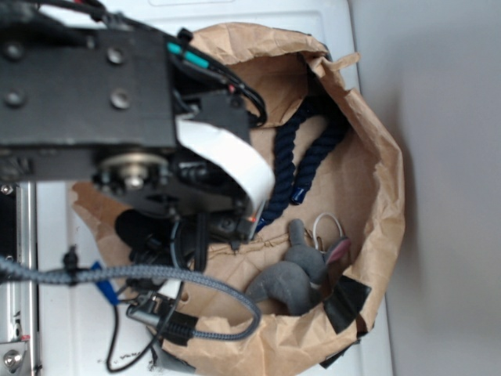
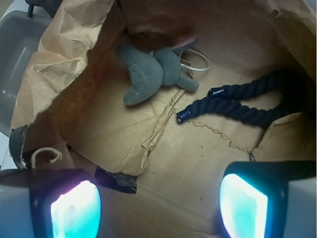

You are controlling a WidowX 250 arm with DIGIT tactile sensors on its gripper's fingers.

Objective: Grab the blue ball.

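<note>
**Hovering over the paper bag, claw spread, ball out of sight**

Hanging over the crumpled brown paper bag (image 2: 59, 59), the claw (image 2: 158, 203) is spread wide in the wrist view. Its left finger (image 2: 74, 208) sits in the bottom left corner and its right finger (image 2: 242, 203) in the bottom right, both pads glowing teal. Only bare bag floor lies between them, and they pinch nothing. The blue ball shows in neither view, so where it lies relative to the claw cannot be told.

Going left to right in the wrist view, a grey bin (image 2: 15, 64) stands outside the bag wall. A strip of black tape (image 2: 116, 178) lies on the floor close to the left finger. Farther back a grey plush toy (image 2: 146, 74) lies on its side, a thin white loop (image 2: 195, 62) just beside it. To the right, a dark navy rope (image 2: 237, 106) lies doubled over, its two capped ends pointing toward the toy but clear of it.

In the exterior view the black arm (image 1: 86, 86) reaches in from the left, above the white surface (image 1: 55, 313), and covers the left half of the bag. A flat white cable (image 1: 227, 160) curves off it and a grey braided cable (image 1: 117, 272) loops beneath. The claw itself is hidden under the arm here. To the right lie the rope, then the toy, then the bag's far wall.
</note>
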